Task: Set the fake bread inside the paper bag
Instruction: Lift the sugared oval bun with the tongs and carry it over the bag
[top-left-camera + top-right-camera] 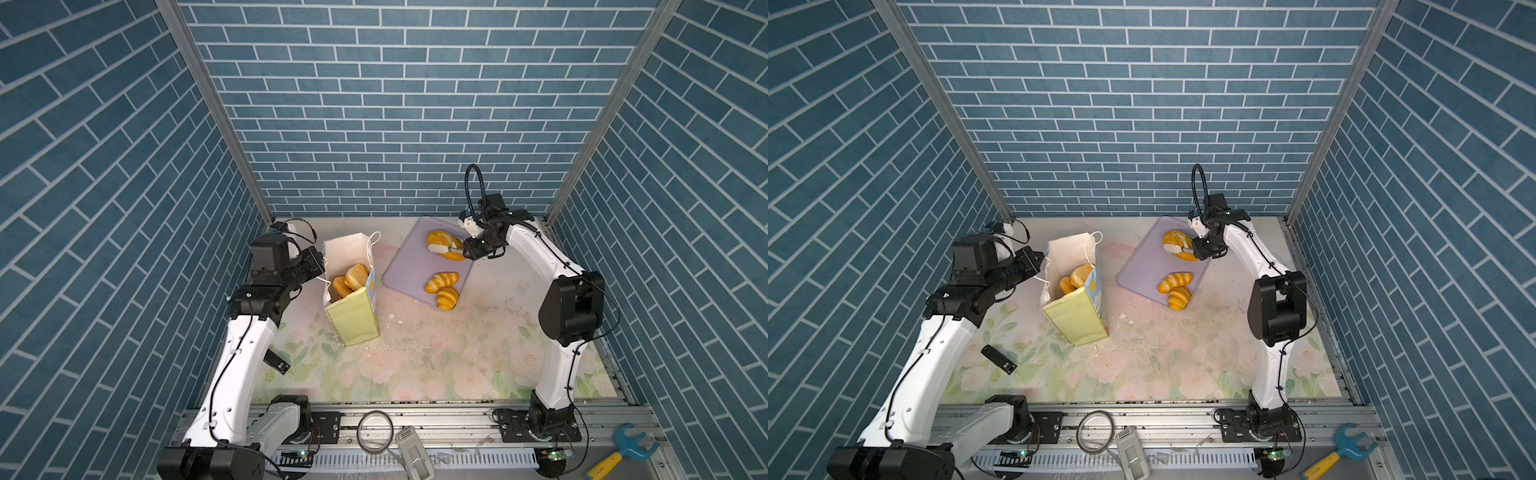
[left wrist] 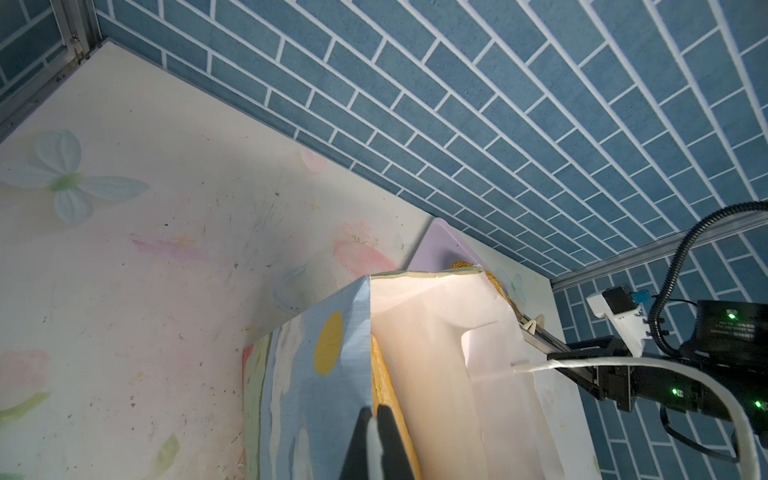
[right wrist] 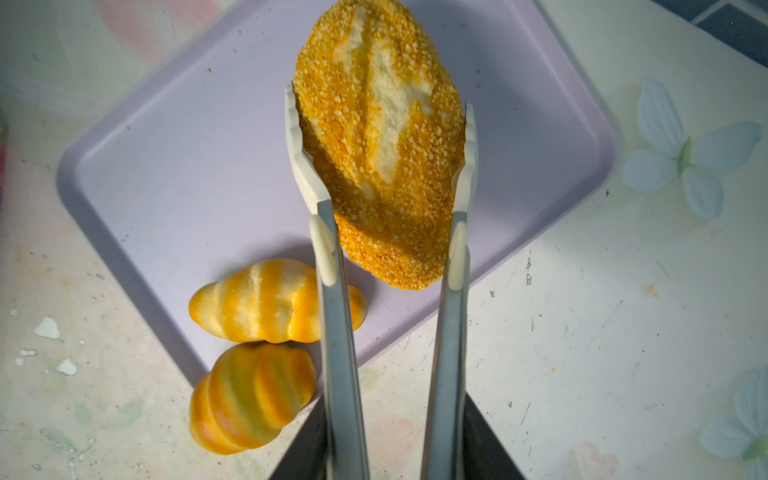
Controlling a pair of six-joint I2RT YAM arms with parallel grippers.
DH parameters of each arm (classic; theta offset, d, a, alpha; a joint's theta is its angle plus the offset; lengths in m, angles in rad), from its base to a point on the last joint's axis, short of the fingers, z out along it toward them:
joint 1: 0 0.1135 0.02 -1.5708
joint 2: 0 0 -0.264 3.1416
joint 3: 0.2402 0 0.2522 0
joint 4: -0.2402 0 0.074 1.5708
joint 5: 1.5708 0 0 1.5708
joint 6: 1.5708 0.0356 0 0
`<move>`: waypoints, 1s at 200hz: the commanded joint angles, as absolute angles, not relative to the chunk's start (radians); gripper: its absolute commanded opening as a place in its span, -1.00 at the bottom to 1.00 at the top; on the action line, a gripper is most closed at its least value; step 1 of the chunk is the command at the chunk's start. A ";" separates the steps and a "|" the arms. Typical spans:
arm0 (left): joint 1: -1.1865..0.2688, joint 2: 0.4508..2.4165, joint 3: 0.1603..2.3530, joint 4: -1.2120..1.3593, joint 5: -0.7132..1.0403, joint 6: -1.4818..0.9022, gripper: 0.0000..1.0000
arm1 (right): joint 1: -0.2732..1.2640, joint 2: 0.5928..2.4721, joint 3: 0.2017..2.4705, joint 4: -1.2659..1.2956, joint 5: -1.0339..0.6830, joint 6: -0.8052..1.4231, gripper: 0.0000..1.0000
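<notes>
The paper bag point(image 1: 353, 324) point(image 1: 1073, 322) stands open on the left, with several golden pastries point(image 1: 353, 278) inside. My left gripper point(image 1: 320, 266) point(image 2: 376, 415) is shut on the bag's left cord handle. My right gripper point(image 1: 469, 249) point(image 3: 390, 436) is shut on metal tongs point(image 3: 338, 332). The tongs' white tips clamp the round seeded loaf point(image 1: 440, 237) point(image 3: 382, 166) over the lavender tray point(image 1: 411, 266) point(image 3: 187, 166). A striped roll point(image 1: 441, 281) point(image 3: 266, 299) lies at the tray's near edge. A second roll point(image 1: 447, 298) point(image 3: 249, 399) overhangs that edge.
A small black device point(image 1: 277, 360) lies on the floral mat near the left arm, and crumbs are scattered in front of the bag. On the front rail sit a tape ring point(image 1: 375, 432) and a blue and yellow toy wrench point(image 1: 623, 451). Brick walls close three sides.
</notes>
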State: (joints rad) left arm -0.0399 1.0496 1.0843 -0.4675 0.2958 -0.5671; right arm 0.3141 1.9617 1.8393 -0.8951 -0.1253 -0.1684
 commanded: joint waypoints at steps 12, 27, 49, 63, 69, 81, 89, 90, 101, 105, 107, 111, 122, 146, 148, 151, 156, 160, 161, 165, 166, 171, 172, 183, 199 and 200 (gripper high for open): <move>-0.052 1.055 1.031 -0.365 0.285 -0.661 -0.93 | 0.319 1.854 1.834 -0.845 -0.179 -0.062 -0.40; -0.063 1.047 1.001 -0.328 0.246 -0.741 -0.97 | 0.324 1.837 1.833 -0.852 -0.182 -0.046 -0.41; -0.095 1.025 0.920 -0.201 0.182 -0.867 -0.99 | 0.331 1.817 1.841 -0.861 -0.190 -0.021 -0.41; -0.116 1.011 0.888 -0.161 0.133 -0.915 -0.99 | 0.337 1.802 1.842 -0.865 -0.191 -0.001 -0.42; -0.122 1.004 0.881 -0.150 0.116 -0.923 -0.99 | 0.340 1.794 1.842 -0.865 -0.193 0.005 -0.43; -0.133 0.991 0.877 -0.154 0.087 -0.926 -1.00 | 0.348 1.779 1.842 -0.869 -0.193 0.018 -0.43; -0.136 0.984 0.878 -0.155 0.080 -0.926 -0.99 | 0.352 1.768 1.847 -0.876 -0.192 0.024 -0.44; -0.136 0.985 0.879 -0.156 0.080 -0.926 -0.99 | 0.353 1.766 1.849 -0.877 -0.192 0.025 -0.44; -0.139 0.982 0.880 -0.156 0.083 -0.927 -0.99 | 0.362 1.753 1.862 -0.890 -0.193 0.031 -0.44; -0.140 0.982 0.881 -0.154 0.083 -0.930 -0.99 | 0.367 1.748 1.866 -0.892 -0.191 0.031 -0.44; -0.143 0.982 0.879 -0.152 0.083 -0.931 -0.99 | 0.369 1.745 1.869 -0.893 -0.191 0.032 -0.44; -0.147 0.981 0.878 -0.149 0.084 -0.933 -0.99 | 0.373 1.741 1.876 -0.896 -0.191 0.033 -0.44; -0.160 0.983 0.872 -0.136 0.081 -0.939 -0.99 | 0.385 1.730 1.894 -0.903 -0.186 0.038 -0.43; -0.167 0.982 0.895 -0.161 0.086 -0.907 -0.97 | 0.413 1.714 1.944 -0.928 -0.176 0.051 -0.44; -0.167 0.982 0.899 -0.166 0.086 -0.902 -0.97 | 0.416 1.711 1.947 -0.929 -0.175 0.052 -0.44; -0.167 0.982 0.903 -0.174 0.086 -0.896 -0.96 | 0.420 1.708 1.951 -0.931 -0.173 0.053 -0.44; -0.167 0.979 0.912 -0.188 0.086 -0.886 -0.94 | 0.426 1.703 1.959 -0.935 -0.168 0.054 -0.44; -0.167 0.978 0.919 -0.198 0.087 -0.878 -0.91 | 0.432 1.699 1.966 -0.938 -0.163 0.058 -0.45; -0.167 0.977 0.920 -0.199 0.087 -0.874 -0.90 | 0.434 1.698 1.967 -0.939 -0.160 0.060 -0.45; -0.167 0.976 0.927 -0.211 0.090 -0.864 -0.88 | 0.441 1.695 1.974 -0.942 -0.152 0.063 -0.45; -0.167 0.976 0.929 -0.213 0.090 -0.862 -0.88 | 0.443 1.694 1.976 -0.944 -0.151 0.063 -0.45; -0.167 0.978 0.940 -0.231 0.091 -0.844 -0.86 | 0.454 1.689 1.982 -0.948 -0.141 0.063 -0.45; -0.167 0.977 0.942 -0.237 0.091 -0.840 -0.85 | 0.456 1.687 1.984 -0.949 -0.139 0.064 -0.45; -0.168 0.985 0.968 -0.284 0.089 -0.801 -0.79 | 0.479 1.675 1.991 -0.949 -0.113 0.062 -0.45; -0.167 0.990 0.994 -0.343 0.089 -0.742 -0.59 | 0.507 1.656 1.991 -0.941 -0.106 0.070 -0.45; -0.167 0.990 0.997 -0.347 0.090 -0.740 -0.58 | 0.509 1.655 1.992 -0.941 -0.106 0.071 -0.45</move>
State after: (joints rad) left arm -0.1631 0.9882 0.9375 -0.2447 0.1024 -0.8494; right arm 0.4736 1.7229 1.9533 -0.9642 -0.1345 0.0322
